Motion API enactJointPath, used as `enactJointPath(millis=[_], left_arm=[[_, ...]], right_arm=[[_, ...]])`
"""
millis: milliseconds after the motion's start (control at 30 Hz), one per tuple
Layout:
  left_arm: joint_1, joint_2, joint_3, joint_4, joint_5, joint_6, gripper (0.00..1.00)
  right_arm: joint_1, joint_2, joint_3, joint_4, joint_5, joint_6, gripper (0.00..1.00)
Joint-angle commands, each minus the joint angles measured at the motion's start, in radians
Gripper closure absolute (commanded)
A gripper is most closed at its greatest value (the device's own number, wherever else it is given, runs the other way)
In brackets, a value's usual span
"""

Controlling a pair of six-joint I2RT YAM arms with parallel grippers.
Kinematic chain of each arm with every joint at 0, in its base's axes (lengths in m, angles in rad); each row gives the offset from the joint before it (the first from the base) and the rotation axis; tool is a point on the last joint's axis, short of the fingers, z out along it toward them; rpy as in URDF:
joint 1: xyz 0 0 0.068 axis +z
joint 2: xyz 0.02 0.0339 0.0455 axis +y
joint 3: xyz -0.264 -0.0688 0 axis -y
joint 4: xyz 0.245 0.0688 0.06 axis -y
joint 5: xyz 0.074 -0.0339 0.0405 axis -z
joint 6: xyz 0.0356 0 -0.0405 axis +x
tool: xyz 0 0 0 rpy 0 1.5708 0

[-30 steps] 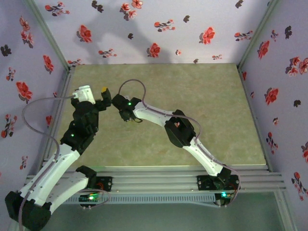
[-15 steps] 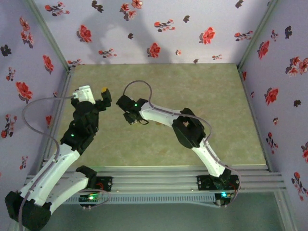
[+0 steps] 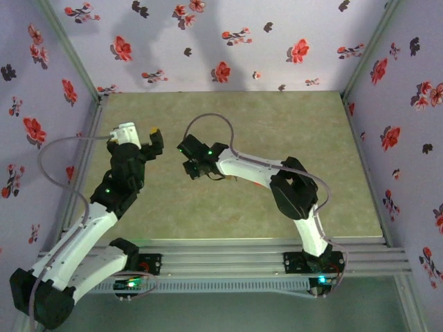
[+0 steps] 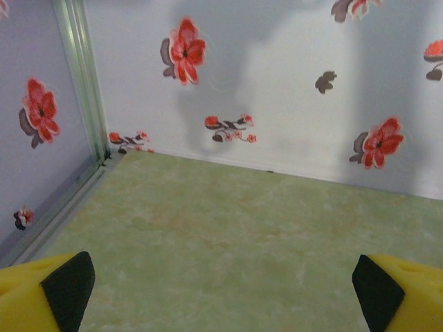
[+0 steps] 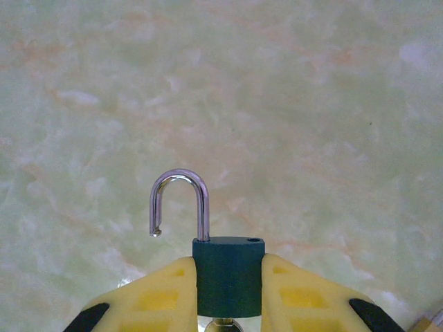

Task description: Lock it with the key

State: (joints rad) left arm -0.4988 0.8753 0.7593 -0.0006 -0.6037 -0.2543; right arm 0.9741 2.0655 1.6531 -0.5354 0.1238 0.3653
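Hanging at left, L gripper (image 4: 221,299) has its yellow-and-black jaws released, spread wide over the pale green marbled tabletop (image 4: 228,228) nr the floral back wall (image 4: 277,76). To its right, R gripper (image 5: 228,290) is clenched on the dark green metal padlock (image 5: 228,273), body squeezed betw. yellow pads (image 5: 163,299). Its silver U-shaped shackle (image 5: 181,200) stands unlatched, pointing away from the wrist.

Soft even light, faint wall shadows, slightly grainy
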Motion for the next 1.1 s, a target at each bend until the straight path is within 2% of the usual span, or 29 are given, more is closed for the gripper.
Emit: enactJointPath(millis=[0,200,533,733,967,1067], left_arm=[[0.008,0.029,0.042,-0.044,0.018,-0.047,0.0],[0.005,0.097,0.086,-0.121,0.056,-0.131,0.0],[0.003,0.256,0.232,-0.442,0.28,-0.405,0.0],[0.002,0.234,0.098,-0.391,0.438,-0.579,0.0],[-0.005,0.214,-0.083,-0.208,0.65,-0.801,0.0],[-0.017,0.219,-0.153,-0.113,0.698,-0.873,0.02]], right_arm=[[0.001,-0.063,-0.06,0.058,-0.049,-0.016,0.8],[-0.002,-0.123,-0.171,0.121,-0.097,-0.003,0.8],[-0.026,-0.229,-0.353,0.199,-0.148,0.0,0.8],[-0.048,-0.296,-0.439,0.25,-0.193,0.034,0.8],[-0.06,-0.371,-0.52,0.313,-0.225,0.06,0.8],[-0.064,-0.391,-0.546,0.333,-0.238,0.067,0.8]])
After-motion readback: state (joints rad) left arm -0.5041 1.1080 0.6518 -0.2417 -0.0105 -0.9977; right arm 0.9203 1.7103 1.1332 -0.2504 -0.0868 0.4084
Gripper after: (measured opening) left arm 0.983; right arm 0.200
